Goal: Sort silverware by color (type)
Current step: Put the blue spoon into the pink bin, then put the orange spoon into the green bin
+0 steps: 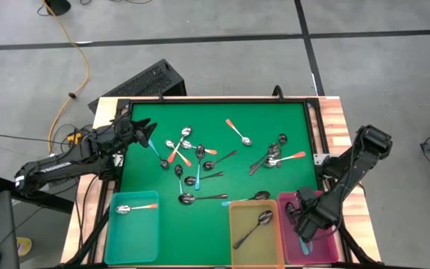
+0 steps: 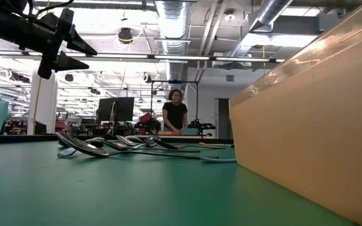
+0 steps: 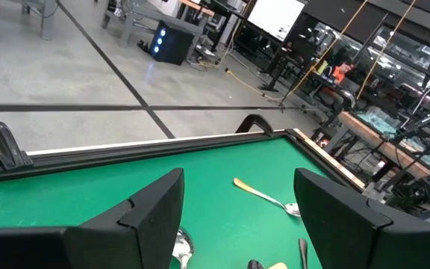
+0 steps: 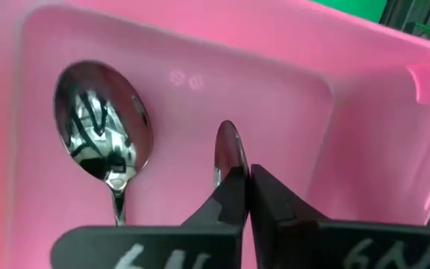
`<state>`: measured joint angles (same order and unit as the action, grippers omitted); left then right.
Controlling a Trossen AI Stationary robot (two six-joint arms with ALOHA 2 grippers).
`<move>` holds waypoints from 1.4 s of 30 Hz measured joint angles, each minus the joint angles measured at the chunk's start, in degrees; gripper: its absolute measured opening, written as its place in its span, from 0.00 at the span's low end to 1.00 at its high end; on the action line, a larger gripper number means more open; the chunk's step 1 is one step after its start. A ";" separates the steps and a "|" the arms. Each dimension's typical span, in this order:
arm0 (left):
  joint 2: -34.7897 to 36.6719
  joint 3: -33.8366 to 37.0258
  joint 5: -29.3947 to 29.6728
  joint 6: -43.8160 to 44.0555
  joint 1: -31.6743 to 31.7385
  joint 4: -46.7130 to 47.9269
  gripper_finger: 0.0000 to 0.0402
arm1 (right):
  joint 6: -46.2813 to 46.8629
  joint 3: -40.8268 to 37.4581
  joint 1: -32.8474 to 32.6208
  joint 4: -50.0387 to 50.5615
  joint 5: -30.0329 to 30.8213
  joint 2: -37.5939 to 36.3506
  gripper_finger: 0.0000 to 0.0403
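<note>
- The right pincer (image 4: 246,196) sits down inside the pink bin (image 1: 327,246), its jaws nearly together around the neck of a spoon (image 4: 228,153) whose bowl stands edge-on just ahead of the fingertips; I judge it a grip about to let go, as the jaws look barely parted.
- That spoon's long axis runs straight on from the pincer, bowl forward, handle hidden back between the fingers (so a plain opening should drop it where it is).
- A second spoon (image 4: 103,142) lies flat on the bin floor just beside the held one, bowl up, roughly parallel to it and apart from the fingers.
- The left pincer (image 1: 146,134) hovers released, jaws wide, over the green table (image 1: 275,119) at the edge of the loose pile of silverware (image 1: 192,161), which spreads away ahead of it toward the table's middle.
- Nearest in its line of sight is an orange-handled spoon (image 3: 266,196), lying aslant across the pincer's heading, well ahead of the fingertips.
- For the loose pile the left arm is the nearer; the right is busy in its bin.
</note>
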<state>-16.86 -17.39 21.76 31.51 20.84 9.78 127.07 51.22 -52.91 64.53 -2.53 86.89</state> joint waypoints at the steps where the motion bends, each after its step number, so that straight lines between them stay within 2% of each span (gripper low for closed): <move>1: 0.00 0.00 0.00 0.00 -0.01 -0.02 0.59 | 0.00 0.00 -0.10 0.13 0.04 0.00 0.06; 14: 0.00 0.00 -0.04 0.43 -0.02 -0.10 0.59 | -1.23 0.02 -0.34 0.93 0.84 -0.07 0.14; 21: 0.00 0.00 -2.04 0.67 -0.01 -0.26 0.59 | -4.75 0.04 1.29 0.52 3.42 -5.94 0.19; 26: 0.00 0.00 -6.17 0.00 -0.01 -0.26 0.59 | -8.26 0.04 2.77 0.57 11.44 -12.31 0.20; 31: 0.00 0.00 -8.85 -0.01 -0.02 -0.26 0.59 | -13.66 0.04 4.76 -0.25 24.21 -17.58 0.20; 35: -0.02 0.00 -13.78 -4.32 0.00 -1.34 0.59 | -22.00 0.04 7.85 -3.18 33.79 -19.75 0.20; 38: -0.04 0.00 -16.92 -8.66 -0.03 -1.43 0.59 | -29.77 0.04 11.31 -5.09 35.97 -20.30 0.20; 42: -1.31 0.00 -15.78 -11.44 -0.02 1.12 0.59 | -36.89 0.04 16.21 -5.65 35.37 -20.12 0.20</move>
<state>-18.17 -17.39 5.98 20.06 20.82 10.90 90.17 51.27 -36.71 58.88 32.84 66.77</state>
